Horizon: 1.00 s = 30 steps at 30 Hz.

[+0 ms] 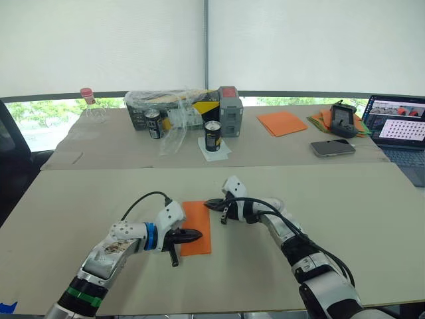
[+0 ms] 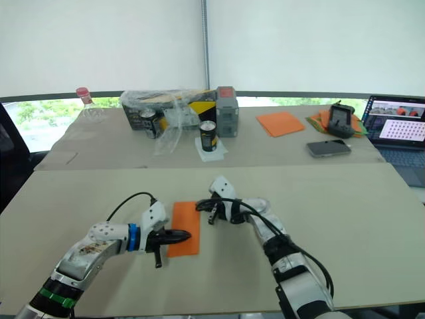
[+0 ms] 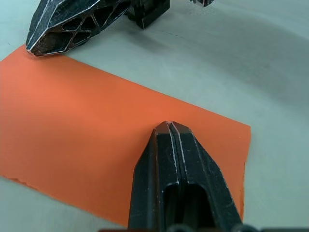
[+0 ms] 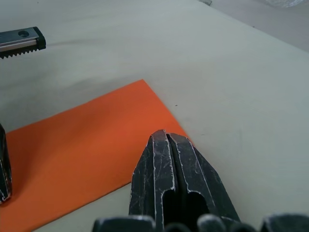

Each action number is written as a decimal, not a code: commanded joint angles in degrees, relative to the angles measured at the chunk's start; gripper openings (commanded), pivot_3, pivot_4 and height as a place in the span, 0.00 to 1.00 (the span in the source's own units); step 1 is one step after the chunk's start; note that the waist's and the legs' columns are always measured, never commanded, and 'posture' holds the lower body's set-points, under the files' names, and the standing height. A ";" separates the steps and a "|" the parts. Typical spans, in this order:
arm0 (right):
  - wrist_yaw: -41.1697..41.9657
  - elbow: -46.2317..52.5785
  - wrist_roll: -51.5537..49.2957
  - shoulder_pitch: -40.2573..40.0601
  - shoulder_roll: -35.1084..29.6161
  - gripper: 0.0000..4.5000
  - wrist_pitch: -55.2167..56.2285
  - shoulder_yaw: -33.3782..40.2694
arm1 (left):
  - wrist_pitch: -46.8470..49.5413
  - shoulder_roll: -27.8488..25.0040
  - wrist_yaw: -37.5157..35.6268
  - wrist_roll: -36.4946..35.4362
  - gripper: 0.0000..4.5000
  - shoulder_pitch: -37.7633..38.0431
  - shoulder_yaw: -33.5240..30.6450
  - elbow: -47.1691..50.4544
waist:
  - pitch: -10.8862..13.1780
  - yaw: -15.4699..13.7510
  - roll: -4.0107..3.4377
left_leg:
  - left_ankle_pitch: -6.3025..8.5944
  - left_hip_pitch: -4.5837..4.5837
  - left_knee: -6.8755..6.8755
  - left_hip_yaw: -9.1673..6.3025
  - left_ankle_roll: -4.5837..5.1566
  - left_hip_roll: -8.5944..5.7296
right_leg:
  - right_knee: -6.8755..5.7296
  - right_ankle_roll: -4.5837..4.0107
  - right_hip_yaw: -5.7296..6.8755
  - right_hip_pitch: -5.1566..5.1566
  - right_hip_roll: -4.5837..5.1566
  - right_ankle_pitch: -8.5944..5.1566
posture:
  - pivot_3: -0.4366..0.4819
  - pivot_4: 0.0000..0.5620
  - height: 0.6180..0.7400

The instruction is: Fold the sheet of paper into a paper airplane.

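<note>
The orange sheet of paper lies flat on the near table as a narrow rectangle, its long side running away from me. No paper airplane is in view. My left gripper is shut, and its tip rests on the sheet's near half. My right gripper is also shut, its tip at the sheet's far right corner. In the left wrist view the left gripper's joined fingertips press the paper, with the right gripper at the sheet's far corner.
The back table holds two cans, a plastic-wrapped box, a grey box, a stack of orange sheets, a mixed paper pile, a phone, a laptop and a bottle.
</note>
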<state>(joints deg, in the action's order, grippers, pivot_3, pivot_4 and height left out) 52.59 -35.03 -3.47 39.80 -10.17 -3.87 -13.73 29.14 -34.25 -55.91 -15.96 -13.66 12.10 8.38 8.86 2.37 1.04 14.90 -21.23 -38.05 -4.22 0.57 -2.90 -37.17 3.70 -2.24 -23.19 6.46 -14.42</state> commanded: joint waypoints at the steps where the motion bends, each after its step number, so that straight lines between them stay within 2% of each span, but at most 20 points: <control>1: 2.88 0.11 1.87 -0.59 -0.67 0.00 -1.03 -2.84 | 1.58 -0.25 -0.02 0.37 0.00 1.14 1.15 -0.91 | 0.00 -0.02 0.00 | 0.00 0.01 0.00 0.00 0.00 -0.01 | 0.00 0.00 0.01 0.01 0.00 0.00 | 0.48 0.27 0.99; 5: 5.23 1.66 2.90 -1.56 -1.86 0.00 -2.08 -4.61 | 2.13 0.08 0.66 -0.44 0.00 0.45 -0.21 -1.66 | 0.00 0.00 0.00 | 0.00 0.01 0.02 0.00 -0.01 -0.01 | 0.02 0.00 0.00 0.02 0.00 0.00 | 0.48 0.27 0.99; 11: 7.36 5.46 3.29 -4.57 -3.41 0.00 -3.76 -6.47 | 6.88 0.71 2.37 -5.71 0.00 2.20 -5.80 -0.51 | 0.00 0.07 0.00 | 0.01 0.02 0.02 0.00 -0.01 0.01 | 0.02 0.00 0.02 0.01 -0.03 0.00 | 0.48 0.27 0.99; 20: 9.56 12.12 3.41 -9.29 -4.64 0.00 -6.56 -8.74 | 7.52 0.61 2.75 -5.94 0.00 3.05 -5.00 0.33 | -0.05 0.04 0.00 | 0.01 0.08 0.11 0.00 -0.02 0.09 | 0.06 0.00 0.01 0.05 -0.02 0.00 | 0.48 0.27 0.99; 30: 12.23 21.51 2.31 -17.68 -8.83 0.00 -7.45 -11.49 | 8.17 0.23 0.64 -7.00 0.00 2.40 -3.92 0.25 | -0.32 -0.29 0.01 | 0.02 0.09 0.15 0.00 -0.03 0.09 | 0.13 0.01 0.02 0.08 -0.02 -0.01 | 0.48 0.27 0.99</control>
<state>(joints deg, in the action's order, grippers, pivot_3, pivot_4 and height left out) 62.33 -11.52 -2.61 25.36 -17.67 -8.95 -21.28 36.59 -33.42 -54.71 -22.78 -11.43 7.57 8.46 8.54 2.08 1.04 14.94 -21.14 -37.89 -4.22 0.53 -2.81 -37.01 3.71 -2.20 -23.10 6.44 -14.43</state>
